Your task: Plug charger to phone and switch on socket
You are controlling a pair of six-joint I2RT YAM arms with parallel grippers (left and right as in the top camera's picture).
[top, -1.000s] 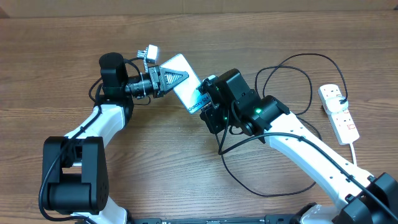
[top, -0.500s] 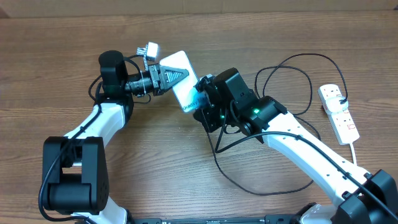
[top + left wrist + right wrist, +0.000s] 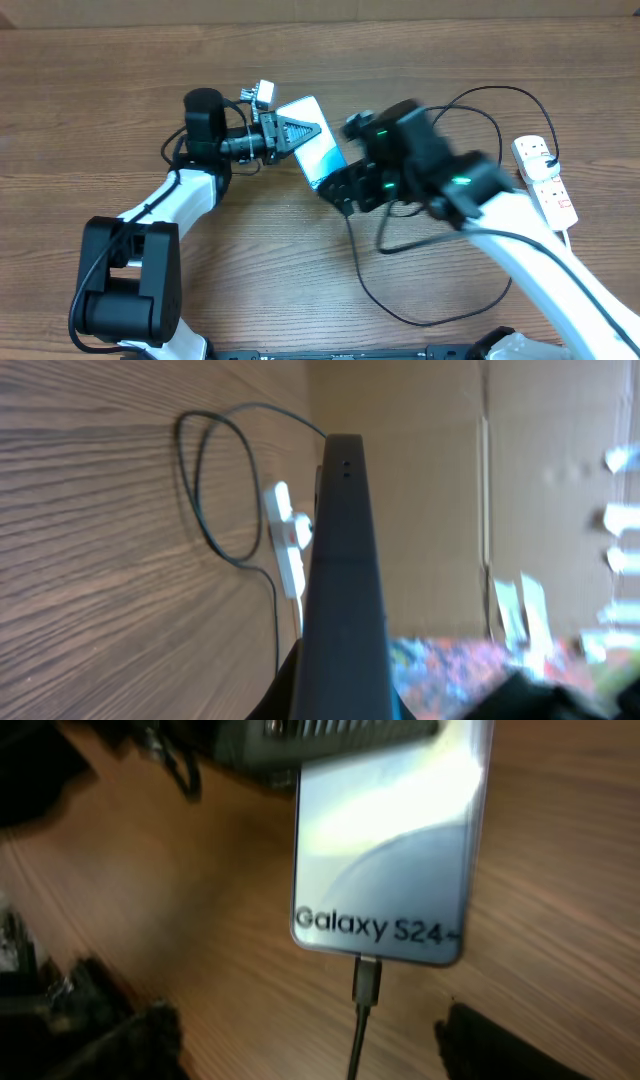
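A brown wood-grain counter (image 3: 100, 80) runs up to a cardboard wall (image 3: 400, 8). The left gripper (image 3: 292, 132) is clamped on one end of the slim teal-screened smartphone (image 3: 320, 152). At the phone's other end, by the "Galaxy" text, the small plug tip (image 3: 366, 978) of the thin black charger cable (image 3: 353, 1050) appears seated. The right gripper (image 3: 300, 1035) sits just behind the plug, spread wide and holding nothing. The white oblong power strip with red switches (image 3: 546, 182) lies well apart to that gripper's right. Its long axis runs far-to-near, and the right arm is nearer.
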